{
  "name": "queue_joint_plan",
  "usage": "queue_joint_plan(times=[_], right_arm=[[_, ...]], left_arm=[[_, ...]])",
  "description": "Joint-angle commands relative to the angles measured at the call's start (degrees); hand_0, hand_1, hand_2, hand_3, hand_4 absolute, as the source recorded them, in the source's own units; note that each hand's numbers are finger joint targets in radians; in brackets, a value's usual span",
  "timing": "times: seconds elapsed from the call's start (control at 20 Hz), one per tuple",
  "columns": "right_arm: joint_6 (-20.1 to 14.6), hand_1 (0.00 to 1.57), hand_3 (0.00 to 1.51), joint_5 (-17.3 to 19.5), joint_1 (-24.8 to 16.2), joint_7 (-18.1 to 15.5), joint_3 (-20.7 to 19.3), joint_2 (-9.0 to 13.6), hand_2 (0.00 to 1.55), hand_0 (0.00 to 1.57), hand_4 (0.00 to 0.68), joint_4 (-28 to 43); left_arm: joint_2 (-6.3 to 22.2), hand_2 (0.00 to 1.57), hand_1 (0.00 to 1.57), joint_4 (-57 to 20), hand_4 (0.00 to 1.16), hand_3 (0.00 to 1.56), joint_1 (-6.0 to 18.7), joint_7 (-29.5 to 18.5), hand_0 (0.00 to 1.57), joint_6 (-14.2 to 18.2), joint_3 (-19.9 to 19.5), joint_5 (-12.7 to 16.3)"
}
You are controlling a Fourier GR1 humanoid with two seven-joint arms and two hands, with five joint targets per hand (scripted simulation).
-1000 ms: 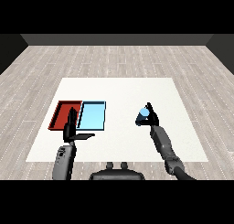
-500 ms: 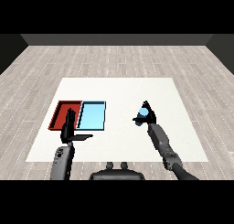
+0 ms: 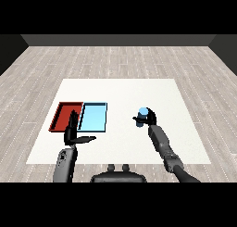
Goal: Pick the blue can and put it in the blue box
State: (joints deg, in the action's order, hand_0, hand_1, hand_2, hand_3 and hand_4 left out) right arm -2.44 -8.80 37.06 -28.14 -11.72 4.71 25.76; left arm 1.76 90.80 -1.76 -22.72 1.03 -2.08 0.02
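Holding the small blue cylindrical can (image 3: 143, 113) in the right black hand (image 3: 149, 119), fingers (image 3: 139, 121) curling round it, well to the right of the shallow light blue tray (image 3: 93, 117). Apparently carrying step under way: can grasped, not yet over the tray. Next move calling for travel leftward until above the light blue tray, then lowering and releasing. Resting the left black hand (image 3: 74, 133) over the front right part of the red tray, fingers straight, holding nothing. Shallow red tray (image 3: 65, 116) lying touching the light blue tray's left side. Flat white table (image 3: 139, 91) carrying both trays; grey wood-plank floor (image 3: 118, 59) and dark wall beyond it.
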Motion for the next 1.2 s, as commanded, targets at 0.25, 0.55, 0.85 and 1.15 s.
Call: queue_joint_plan(times=[0.25,0.55,0.85,1.15], right_arm=[[-1.75,1.47,1.36,2.60,-2.93,-2.31,3.44,0.48,1.47,1.47,0.470,8.62],[-5.61,1.46,1.35,4.04,-5.15,-1.26,6.01,-2.42,1.48,1.46,0.518,17.21],[-4.13,1.45,1.38,4.46,-4.35,4.21,8.65,-2.63,1.47,1.45,0.532,25.00],[-4.99,1.45,1.35,5.65,-11.46,10.13,12.49,-4.38,1.47,1.45,0.539,38.30]], left_arm=[[1.32,0.00,0.00,0.68,0.00,0.00,1.39,2.06,0.00,-1.62,-0.44,1.08],[0.90,0.00,0.00,-3.30,0.00,0.00,1.65,0.19,0.00,-2.43,0.23,0.55],[-1.52,0.00,0.00,0.17,0.00,0.00,3.22,5.04,0.00,-1.55,4.63,-0.36],[-1.74,0.00,0.00,-2.93,0.00,0.00,3.49,2.61,0.00,0.28,6.80,-1.07]])
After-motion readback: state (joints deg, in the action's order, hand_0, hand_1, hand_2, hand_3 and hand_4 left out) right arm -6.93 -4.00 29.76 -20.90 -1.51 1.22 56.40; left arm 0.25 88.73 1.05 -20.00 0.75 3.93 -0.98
